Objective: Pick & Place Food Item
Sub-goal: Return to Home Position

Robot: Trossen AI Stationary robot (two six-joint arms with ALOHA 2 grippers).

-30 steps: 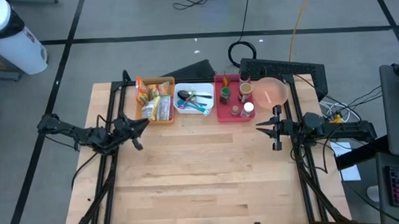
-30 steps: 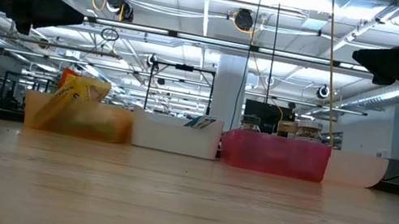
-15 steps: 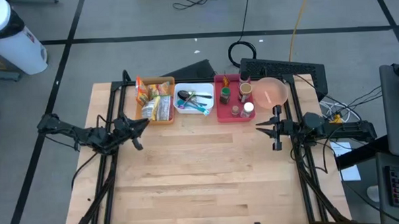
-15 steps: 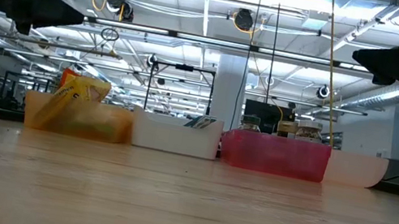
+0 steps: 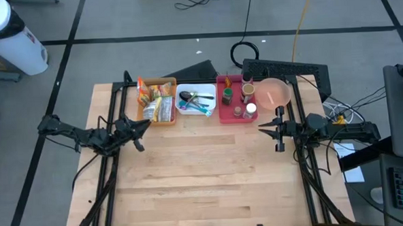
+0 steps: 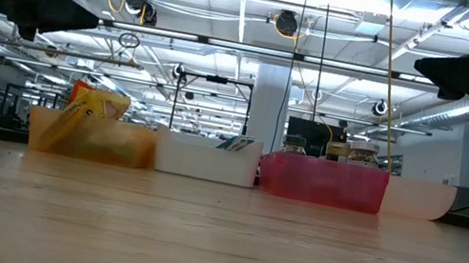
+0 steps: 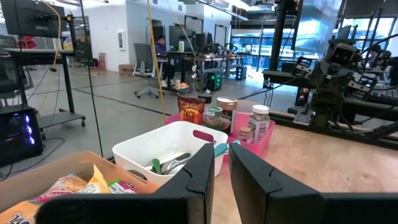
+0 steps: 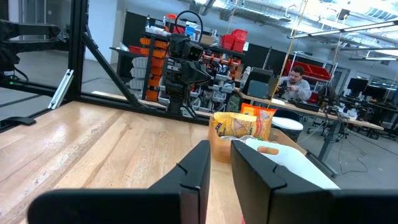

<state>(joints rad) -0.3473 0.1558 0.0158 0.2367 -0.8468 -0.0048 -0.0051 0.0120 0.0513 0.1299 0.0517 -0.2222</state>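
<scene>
**Red bin [image 6: 322, 183] loaded, both tools empty**

Red plastic walls surround several seasoning bottles [image 5: 247, 91] standing upright, with the bin at the 12 o'clock edge of the worktop [image 5: 204, 174]. Just beside it at its 9 o'clock is the white bin [image 6: 205, 158] with spoons [image 5: 194, 100] in it. Next along that way is an orange bin [image 5: 162, 121] of snack packets [image 5: 153, 101]. A pink bowl [image 5: 275, 93] sits at the red bin's 3 o'clock. The left tool [image 5: 143, 126] hovers near the worktop's 9 o'clock edge and the right tool [image 5: 263, 128] near its 3 o'clock edge. Each points toward the centre. Each tool's fingers are drawn almost together with only a thin slit between them, gripping nothing.
</scene>
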